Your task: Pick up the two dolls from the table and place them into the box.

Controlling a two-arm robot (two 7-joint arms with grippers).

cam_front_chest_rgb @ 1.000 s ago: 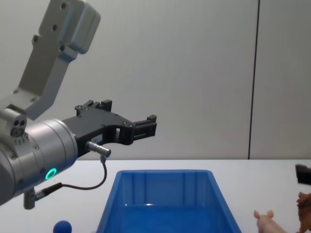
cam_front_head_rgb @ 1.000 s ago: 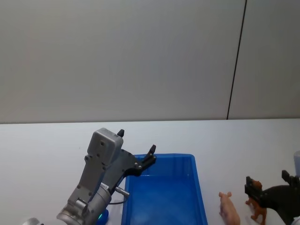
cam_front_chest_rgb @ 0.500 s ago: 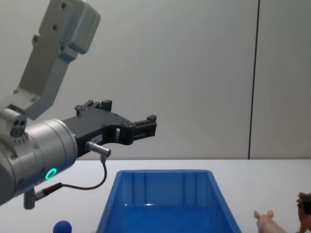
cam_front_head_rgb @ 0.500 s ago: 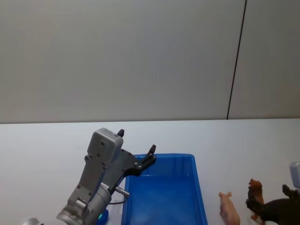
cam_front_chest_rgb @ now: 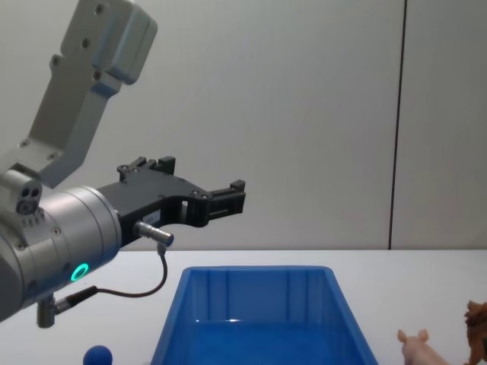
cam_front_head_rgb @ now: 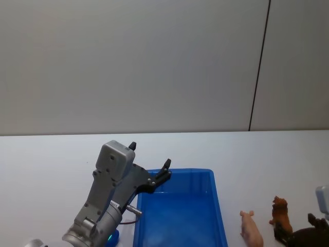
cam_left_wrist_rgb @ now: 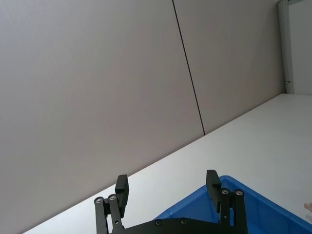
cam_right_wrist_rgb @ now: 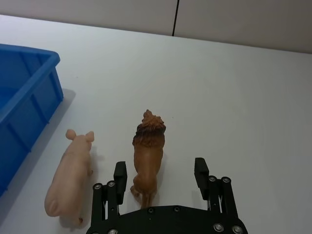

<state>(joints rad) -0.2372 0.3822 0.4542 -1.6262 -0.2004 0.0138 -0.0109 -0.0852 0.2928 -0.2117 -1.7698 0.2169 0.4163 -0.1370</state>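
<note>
On the flat white table (cam_right_wrist_rgb: 243, 97) the shaggy brown lion (cam_right_wrist_rgb: 147, 153) stands just beside the smooth pink pig (cam_right_wrist_rgb: 68, 170), both right of the thick-rimmed blue box (cam_front_head_rgb: 220, 211). The right gripper (cam_right_wrist_rgb: 161, 168) is spread wide astride the lion's rump (fingers apart from its flanks). The left gripper (cam_left_wrist_rgb: 166, 179), also spread, is raised over the box's far left corner.

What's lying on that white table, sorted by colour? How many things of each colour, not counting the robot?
Blue: 2, the box and a small ball
Brown: 1, the lion doll
Pink: 1, the pig doll
Total: 4
</note>
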